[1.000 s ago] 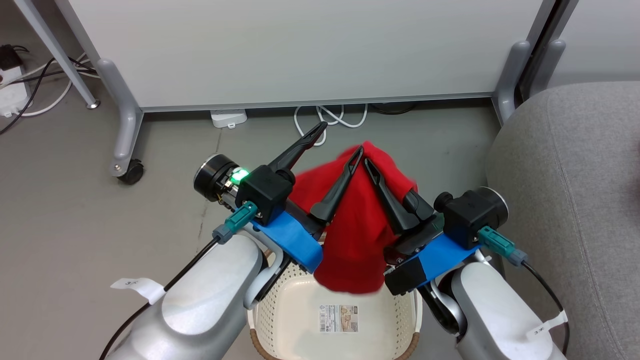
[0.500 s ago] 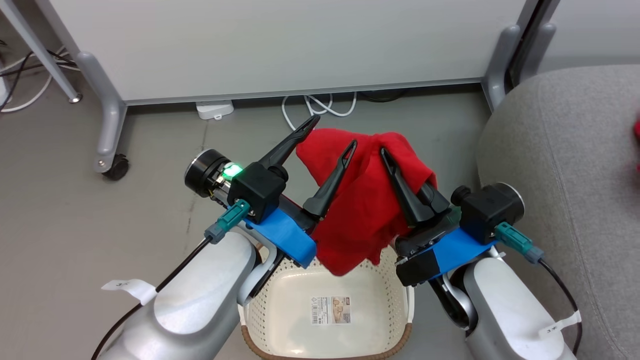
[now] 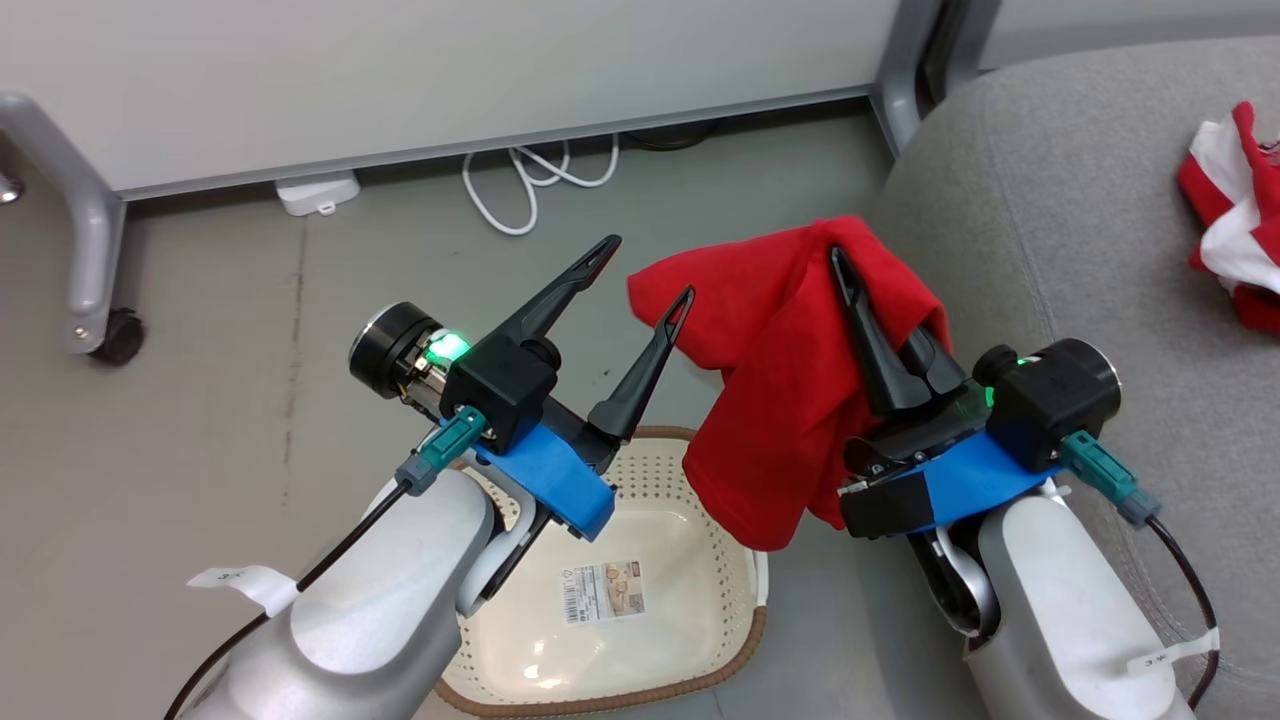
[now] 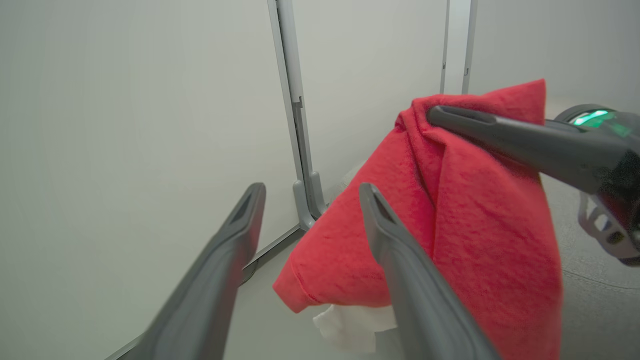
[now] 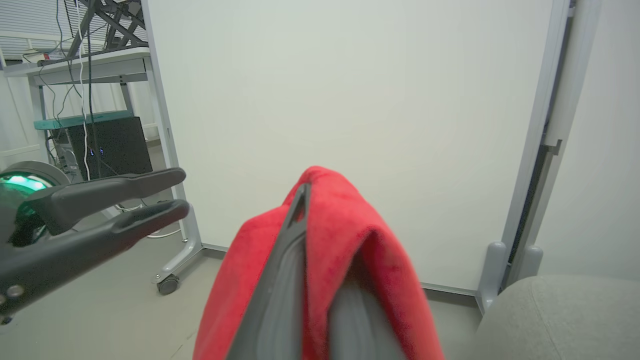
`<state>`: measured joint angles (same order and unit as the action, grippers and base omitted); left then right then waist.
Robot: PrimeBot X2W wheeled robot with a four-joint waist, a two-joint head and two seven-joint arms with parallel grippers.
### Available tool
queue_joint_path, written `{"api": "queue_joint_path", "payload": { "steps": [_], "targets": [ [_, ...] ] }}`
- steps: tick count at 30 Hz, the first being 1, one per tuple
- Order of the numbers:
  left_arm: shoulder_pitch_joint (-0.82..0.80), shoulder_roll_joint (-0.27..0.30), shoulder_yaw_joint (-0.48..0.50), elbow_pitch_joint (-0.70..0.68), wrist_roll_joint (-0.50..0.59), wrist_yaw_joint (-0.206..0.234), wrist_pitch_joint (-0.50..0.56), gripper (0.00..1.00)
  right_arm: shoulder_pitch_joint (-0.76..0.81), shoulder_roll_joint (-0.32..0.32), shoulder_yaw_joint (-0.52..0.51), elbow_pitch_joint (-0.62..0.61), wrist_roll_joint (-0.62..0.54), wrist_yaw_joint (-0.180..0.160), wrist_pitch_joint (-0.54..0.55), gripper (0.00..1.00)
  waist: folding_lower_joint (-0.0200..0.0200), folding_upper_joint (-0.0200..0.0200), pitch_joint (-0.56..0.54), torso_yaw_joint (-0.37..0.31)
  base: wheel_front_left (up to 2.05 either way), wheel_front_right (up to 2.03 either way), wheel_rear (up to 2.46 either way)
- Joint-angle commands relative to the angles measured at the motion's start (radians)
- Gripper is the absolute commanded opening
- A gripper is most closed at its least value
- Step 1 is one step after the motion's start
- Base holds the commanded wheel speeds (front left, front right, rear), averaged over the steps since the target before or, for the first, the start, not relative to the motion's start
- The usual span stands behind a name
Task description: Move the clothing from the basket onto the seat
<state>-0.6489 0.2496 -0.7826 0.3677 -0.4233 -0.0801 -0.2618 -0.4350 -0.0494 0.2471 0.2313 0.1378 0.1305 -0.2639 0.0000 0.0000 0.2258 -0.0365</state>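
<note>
Two dark fingers of the right gripper [image 3: 838, 262] are pressed together on the plain red shirt [image 3: 780, 400]. Its soft folds hang above the right edge of the basket [image 3: 655, 475], just beside the seat [image 3: 1100, 250]. The left gripper [image 3: 648, 270] stands spread, holding nothing. Head view: perforated cream basket on smooth grey floor [image 3: 200, 400]; striped garment [image 3: 1230, 220] lying on the woven grey seat. Right wrist view: flat white panel [image 5: 350, 100], cabled desk [image 5: 75, 65].
</note>
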Motion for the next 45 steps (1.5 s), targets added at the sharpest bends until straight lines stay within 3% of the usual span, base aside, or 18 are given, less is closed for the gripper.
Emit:
{"api": "queue_joint_path", "payload": {
  "steps": [1,22,32,40,45],
  "targets": [
    [-0.009,0.004,0.001,-0.003,0.001,-0.002,-0.005,1.0,0.015,-0.002,-0.007,-0.008,-0.009,0.0,-0.001,0.0,0.0,0.0,0.014,-0.019,0.0,0.0,0.0],
    [-0.045,0.006,-0.044,-0.001,0.019,-0.012,0.003,1.0,0.09,-0.001,-0.144,-0.092,-0.011,0.0,-0.001,0.0,0.0,0.0,0.086,-0.19,0.0,0.0,0.0],
    [-0.055,-0.002,-0.062,0.006,0.017,-0.013,0.002,1.0,0.105,-0.001,-0.174,-0.109,-0.008,0.001,-0.001,0.0,0.0,0.0,0.086,-0.226,0.0,0.0,0.0],
    [-0.066,0.0,-0.055,-0.015,0.021,-0.004,-0.001,1.0,-0.013,-0.002,-0.218,-0.149,-0.074,0.001,-0.001,0.0,0.0,0.0,0.118,-0.217,0.0,0.0,0.0],
    [-0.088,0.011,-0.056,-0.033,0.033,-0.004,-0.001,1.0,-0.179,-0.045,-0.276,-0.175,-0.095,0.001,-0.001,0.0,0.0,0.0,0.186,-0.201,0.0,0.0,0.0]
  ]
}}
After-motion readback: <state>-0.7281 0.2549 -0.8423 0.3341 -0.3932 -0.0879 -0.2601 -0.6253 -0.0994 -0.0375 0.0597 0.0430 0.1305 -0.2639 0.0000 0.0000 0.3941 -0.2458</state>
